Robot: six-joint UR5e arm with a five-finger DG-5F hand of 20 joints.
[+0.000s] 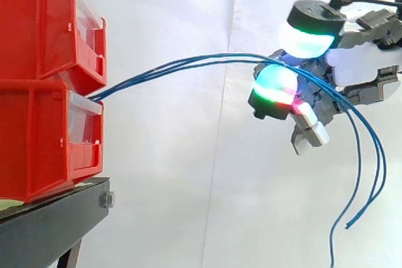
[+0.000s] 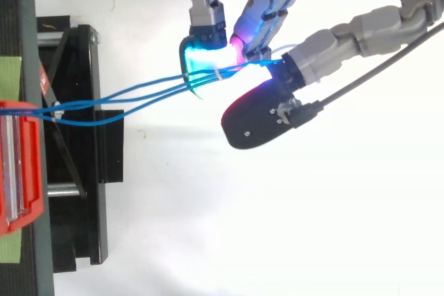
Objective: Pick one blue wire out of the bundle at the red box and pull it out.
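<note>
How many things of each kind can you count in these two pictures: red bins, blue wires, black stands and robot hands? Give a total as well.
red bins: 2
blue wires: 3
black stand: 1
hand: 1
Total: 7

— Any lettering, numbers or signs to read here?
— None that I can make out. The red bins [image 1: 38,149] and their clear front panels [image 1: 80,123] show no legible print, and the green tape [image 2: 10,74] on the black stand [image 2: 76,171] looks plain.
— And on you?
— My hand [image 1: 361,67] and the blue wires [image 1: 188,62] pinched in it carry no mark I can read.
</note>
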